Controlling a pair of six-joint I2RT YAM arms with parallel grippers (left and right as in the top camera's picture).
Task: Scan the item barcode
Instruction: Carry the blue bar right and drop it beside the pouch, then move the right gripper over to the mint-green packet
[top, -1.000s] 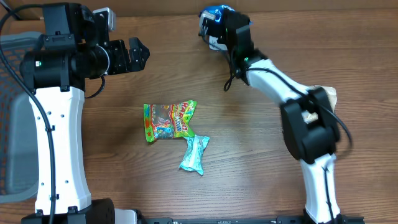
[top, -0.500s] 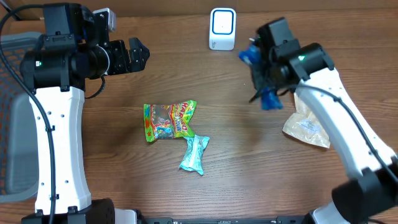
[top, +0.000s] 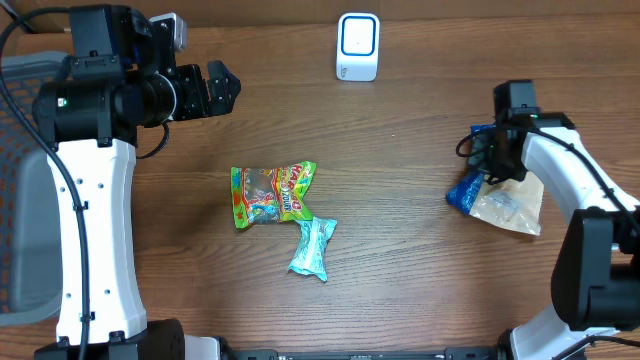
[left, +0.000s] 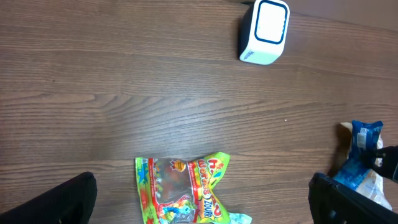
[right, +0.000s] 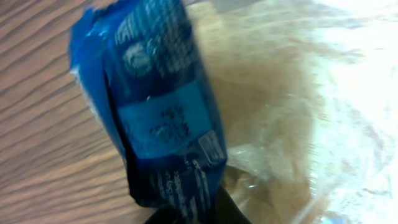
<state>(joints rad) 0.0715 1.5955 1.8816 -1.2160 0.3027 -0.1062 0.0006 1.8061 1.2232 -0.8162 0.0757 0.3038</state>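
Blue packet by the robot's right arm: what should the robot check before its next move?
1. Blue packet is over at the clear bag, away from the scanner: ok.
2. Right tool is free of the blue packet: cannot tell, the packet fills the right wrist view.
3. Left tool is open and holds nothing: ok.
4. Scanner stands upright with nothing in front of it: ok.
5. Green candy bag and teal packet lie in plain sight mid-table, touching each other: ok.
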